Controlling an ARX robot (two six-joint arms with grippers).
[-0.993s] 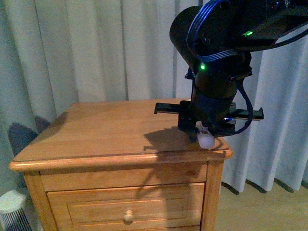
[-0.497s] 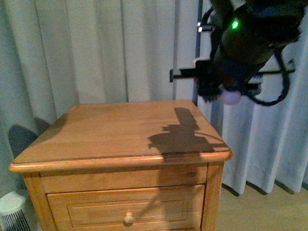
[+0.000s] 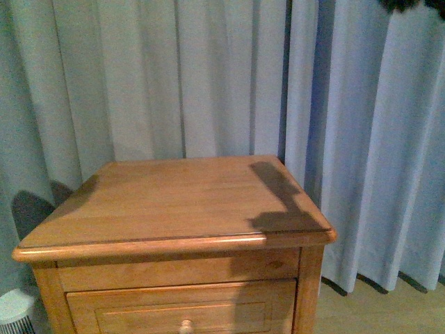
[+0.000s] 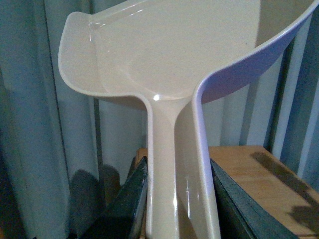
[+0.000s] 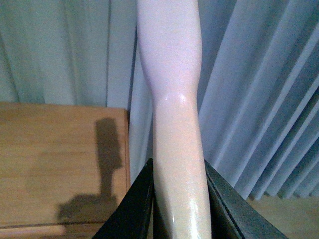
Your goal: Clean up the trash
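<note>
No trash shows in any view; the wooden nightstand top [image 3: 174,195] carries only a shadow. In the left wrist view my left gripper [image 4: 177,172] is shut on the handle of the beige dustpan [image 4: 164,55], whose scoop stands up in front of the curtain. The dark fingers [image 4: 130,196] press the handle on both sides. In the right wrist view my right gripper [image 5: 177,174] is shut on the pale brush handle [image 5: 172,74], which rises upright between its black fingers [image 5: 135,201]. The brush head is out of view. The front view shows only a dark scrap of an arm [image 3: 403,4] in the top right corner.
Pale curtains [image 3: 208,76] hang close behind and to the right of the nightstand. It has a drawer with a knob [image 3: 185,325]. A white ribbed appliance [image 3: 14,306] stands on the floor at its left. Bare floor [image 3: 368,309] lies to its right.
The right arm, low over the nightstand's right front corner earlier, has risen up and out of the front view. The view has shifted slightly.
</note>
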